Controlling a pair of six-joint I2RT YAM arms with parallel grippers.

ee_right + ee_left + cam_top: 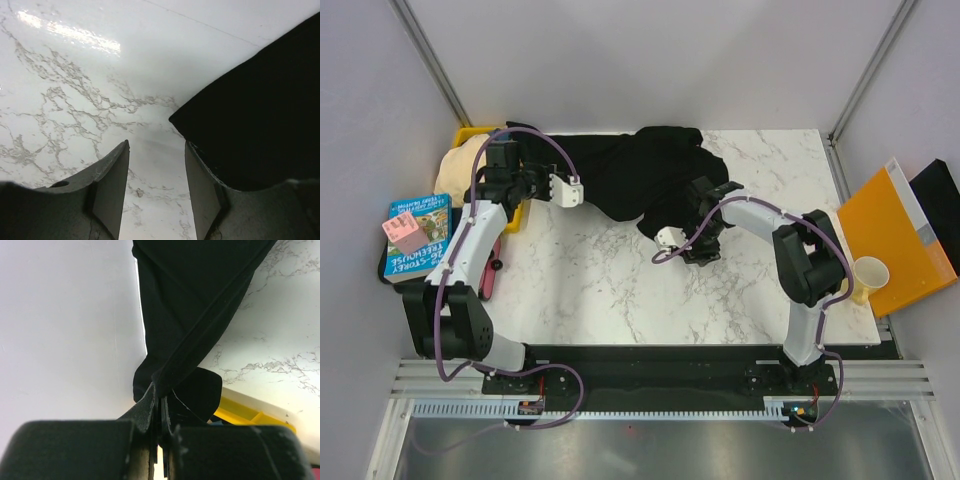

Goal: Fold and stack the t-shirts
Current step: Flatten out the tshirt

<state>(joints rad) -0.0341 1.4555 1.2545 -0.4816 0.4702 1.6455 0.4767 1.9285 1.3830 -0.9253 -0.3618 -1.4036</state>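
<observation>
Your left gripper [161, 405] has its fingers pressed together, pinching a fold at the nine o'clock edge of the crumpled black cotton t-shirt [640, 170]. The shirt lies heaped at twelve o'clock on the white marble-patterned table [600, 290]. Your right gripper [156, 165] hangs low at the shirt's six o'clock corner. Its fingers are spread with only bare table between them, and the cloth is just beside one finger. A yellow plastic bin [472, 131] sits at ten o'clock.
</observation>
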